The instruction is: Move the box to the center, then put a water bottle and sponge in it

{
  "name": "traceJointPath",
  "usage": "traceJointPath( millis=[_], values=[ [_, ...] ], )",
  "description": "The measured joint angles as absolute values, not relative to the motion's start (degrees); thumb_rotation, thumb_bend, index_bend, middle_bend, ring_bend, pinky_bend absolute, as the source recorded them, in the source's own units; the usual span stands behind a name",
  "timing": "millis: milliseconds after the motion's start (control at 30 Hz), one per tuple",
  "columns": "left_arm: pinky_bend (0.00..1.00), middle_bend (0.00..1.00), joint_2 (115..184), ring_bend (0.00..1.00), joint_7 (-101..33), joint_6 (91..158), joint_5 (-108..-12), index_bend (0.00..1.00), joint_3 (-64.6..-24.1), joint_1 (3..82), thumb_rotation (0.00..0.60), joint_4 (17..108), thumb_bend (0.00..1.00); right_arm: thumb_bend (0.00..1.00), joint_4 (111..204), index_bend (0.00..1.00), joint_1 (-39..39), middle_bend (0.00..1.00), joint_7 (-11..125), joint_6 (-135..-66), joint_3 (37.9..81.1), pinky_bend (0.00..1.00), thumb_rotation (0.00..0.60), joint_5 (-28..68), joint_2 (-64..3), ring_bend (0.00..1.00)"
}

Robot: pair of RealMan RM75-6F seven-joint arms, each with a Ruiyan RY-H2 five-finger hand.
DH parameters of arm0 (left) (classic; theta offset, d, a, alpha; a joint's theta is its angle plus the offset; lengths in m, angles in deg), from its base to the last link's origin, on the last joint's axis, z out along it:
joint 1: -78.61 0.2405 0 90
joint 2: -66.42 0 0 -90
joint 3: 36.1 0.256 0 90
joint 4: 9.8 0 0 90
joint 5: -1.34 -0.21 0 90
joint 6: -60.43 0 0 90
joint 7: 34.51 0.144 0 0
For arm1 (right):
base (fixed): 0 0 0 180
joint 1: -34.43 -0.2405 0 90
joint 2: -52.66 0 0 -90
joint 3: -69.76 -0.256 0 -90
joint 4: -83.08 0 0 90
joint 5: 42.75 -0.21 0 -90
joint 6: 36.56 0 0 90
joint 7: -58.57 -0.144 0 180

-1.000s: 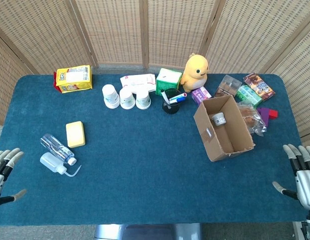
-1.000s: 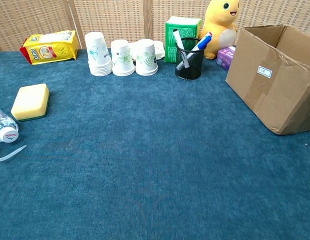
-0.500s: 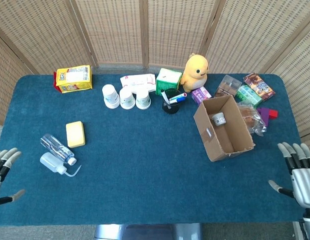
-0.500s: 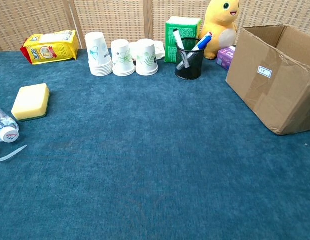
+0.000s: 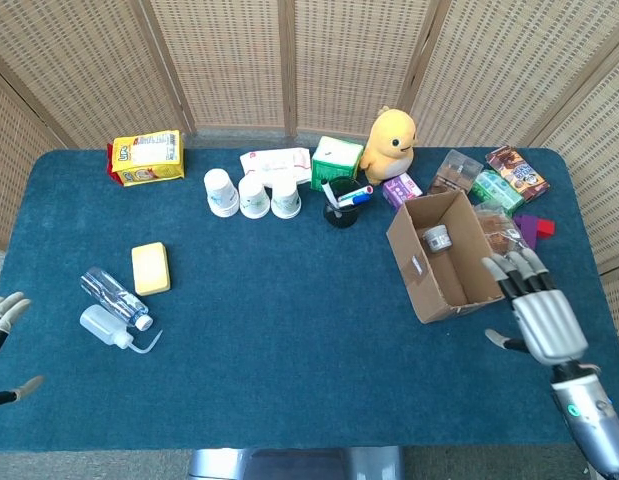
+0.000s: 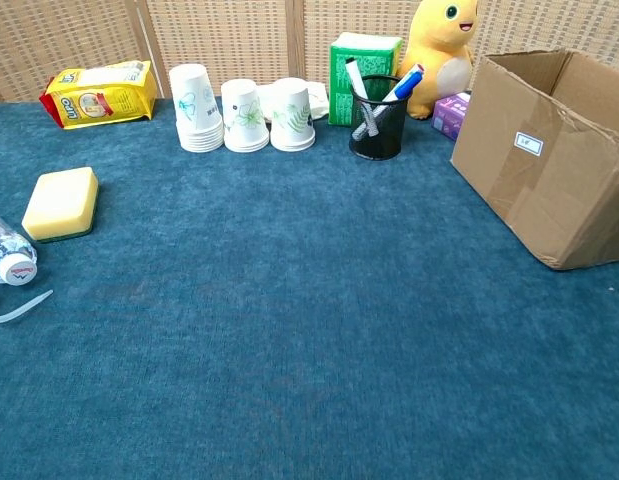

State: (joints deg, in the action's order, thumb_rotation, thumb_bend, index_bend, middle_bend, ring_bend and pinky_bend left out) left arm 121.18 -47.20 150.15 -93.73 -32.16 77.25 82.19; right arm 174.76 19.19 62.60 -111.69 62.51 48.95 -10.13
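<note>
The right hand [image 5: 537, 305] is held empty with fingers spread just beside the cardboard box [image 5: 445, 256]; the left hand [image 5: 1, 330], partly seen, is open and empty too.

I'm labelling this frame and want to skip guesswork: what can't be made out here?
- Box: chest view shows only outside walls, so its inside is hidden.
- Small jar in the box: label too small, head view.
- Left robot hand: cut by the head view's left edge.
- Water bottle: cut by the chest view's left edge.
</note>
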Motion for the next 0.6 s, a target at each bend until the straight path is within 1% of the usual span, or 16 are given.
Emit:
traceJointPath(
  millis=[167,333,467,600],
  values=[
    [0.0,0.0,120.9,0.0,-47.9,150.1,-93.8,0.0,-32.2,77.2,0.6,82.2,0.11,0.0,172.7,0.0,16.8,0.0,65.0,-108.4,62.7,0.01,0.6,48.1,-12.2,0.0],
    [0.0,0.0,120.7,0.0,-48.5,150.8,-94.1,0.0,-32.2,77.4,0.6,82.2,0.11,0.0,171.2,0.0,16.1,0.0,66.2,-107.0,63.3,0.01,0.6,47.1,-13.4,0.0],
    [0.0,0.0,120.5,0.0,-48.7,150.1,-93.8,0.0,-32.2,77.2,0.6,82.2,0.11,0.0,170.6,0.0,15.6,0.0,66.9,-106.4,63.8,0.01,0.6,46.7,-14.1,0.0],
    [0.0,0.0,120.5,0.0,-48.7,149.6,-93.8,0.0,-32.2,77.0,0.6,82.2,0.11,0.0,169.9,0.0,14.9,0.0,67.9,-105.9,64.2,0.04,0.6,47.0,-15.1,0.0]
  ],
)
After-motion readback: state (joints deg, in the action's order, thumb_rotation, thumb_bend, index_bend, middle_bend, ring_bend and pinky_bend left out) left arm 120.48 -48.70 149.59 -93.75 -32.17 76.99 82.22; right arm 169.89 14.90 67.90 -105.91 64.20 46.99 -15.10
